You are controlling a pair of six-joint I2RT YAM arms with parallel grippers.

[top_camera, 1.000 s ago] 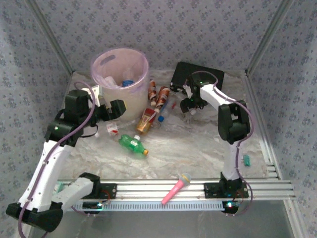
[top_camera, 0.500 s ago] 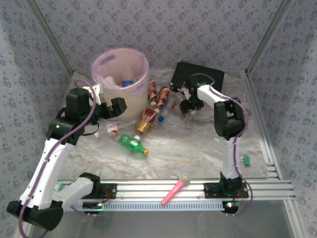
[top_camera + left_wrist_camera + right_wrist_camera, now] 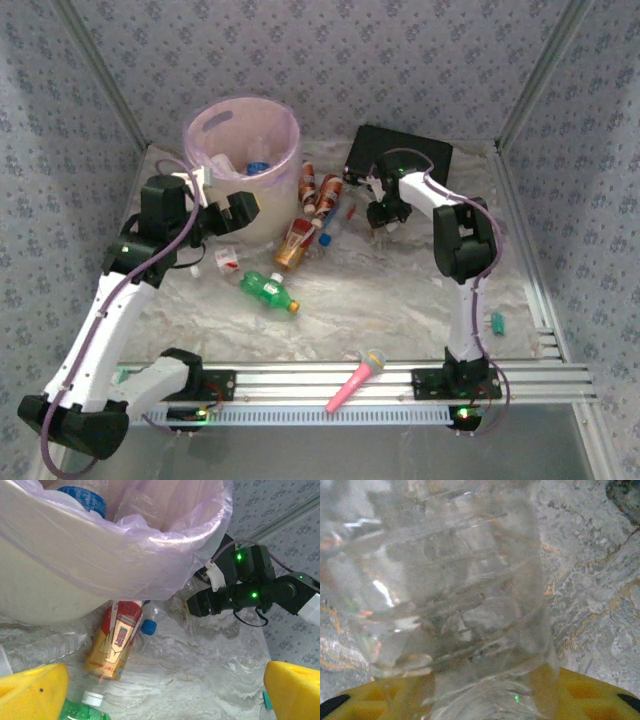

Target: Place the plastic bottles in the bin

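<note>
1. Marbled tabletop (image 3: 400, 290), patterned walls all around; I take the bin (image 3: 268, 200), at the far left, as my landmark.
2. The left gripper (image 3: 238, 208) hangs just beside the bin's near wall, jaws spread wide with nothing between them.
3. The right gripper (image 3: 385, 212) sits well to the right of the bin, low over the tabletop. A clear bottle (image 3: 455, 595) lies between its fingers, but I cannot tell whether they press on it.
4. Inside the bin I see a blue-labelled bottle (image 3: 258, 167) among others.
5. Just right of the bin lie red-labelled bottles (image 3: 318, 190) and an orange-brown bottle (image 3: 293, 243). A green bottle (image 3: 265, 288) lies nearer to me than the bin.
6. A black case (image 3: 400, 152) sits right of the bin at the back, and a pink microphone (image 3: 358, 380) lies well away from the bin, on the near rail.
</note>
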